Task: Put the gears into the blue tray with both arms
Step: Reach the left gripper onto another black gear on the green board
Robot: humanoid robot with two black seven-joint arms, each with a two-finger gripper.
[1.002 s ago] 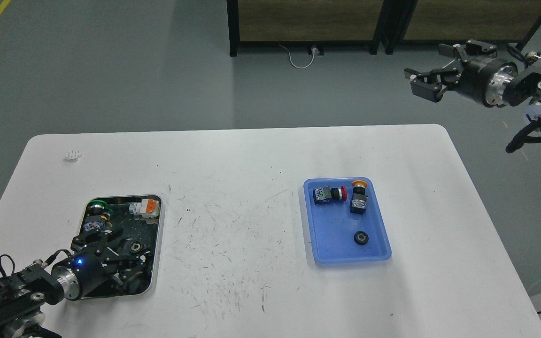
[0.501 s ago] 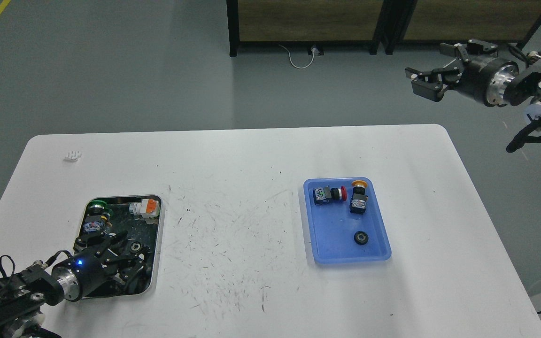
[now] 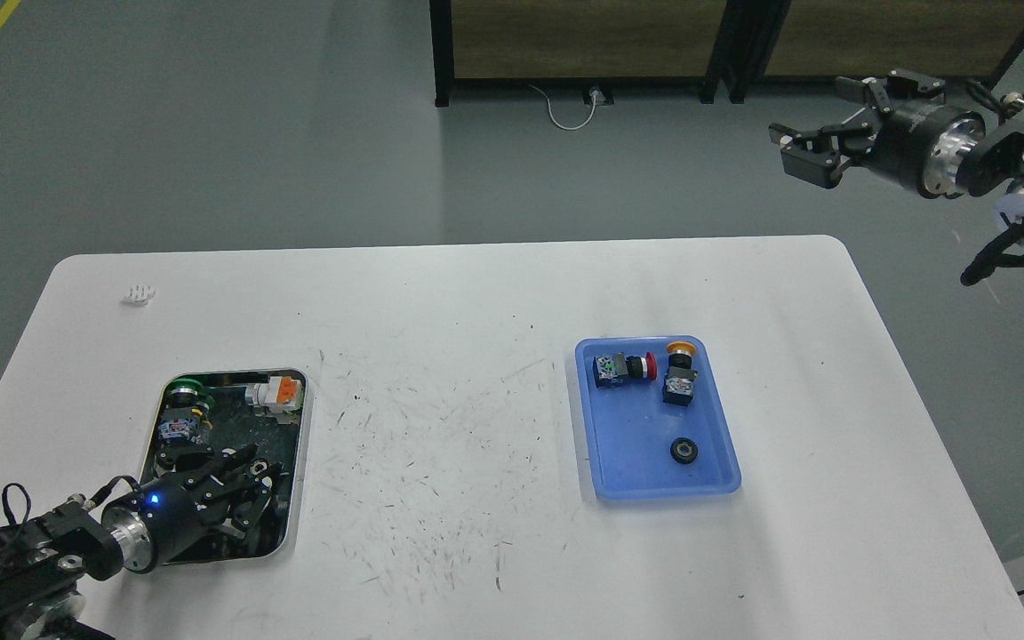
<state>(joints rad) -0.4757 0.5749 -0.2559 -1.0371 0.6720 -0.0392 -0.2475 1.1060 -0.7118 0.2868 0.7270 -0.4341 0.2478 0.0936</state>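
One gear [image 3: 683, 451] already lies flat in the blue tray [image 3: 725, 484], near its front end, apart from the two push-button switches [image 3: 623, 368] at the far end. The other gear can be picked out: your left hand [image 3: 241, 471] is low inside the steel tray [image 3: 297, 462], and the gear shows as a small ring between the black fingertips. You cannot tell from here whether that hand is closed on the gear or spread around it.

So do not lift on faith. Close squarely across the gear's rim, with the fingers clear of the green-capped switch [image 3: 181, 388] and the orange-and-white part [image 3: 276, 392] farther back, and raise slowly enough to see that the gear comes up alone. Clear the steel rim before swinging right across the surface [image 3: 441, 427], then set the gear down in the bare front half of the blue tray.

Your right hand [image 3: 819, 147] hangs high off the surface's far right corner, fingers spread and holding nothing; leave it there, out of the path.
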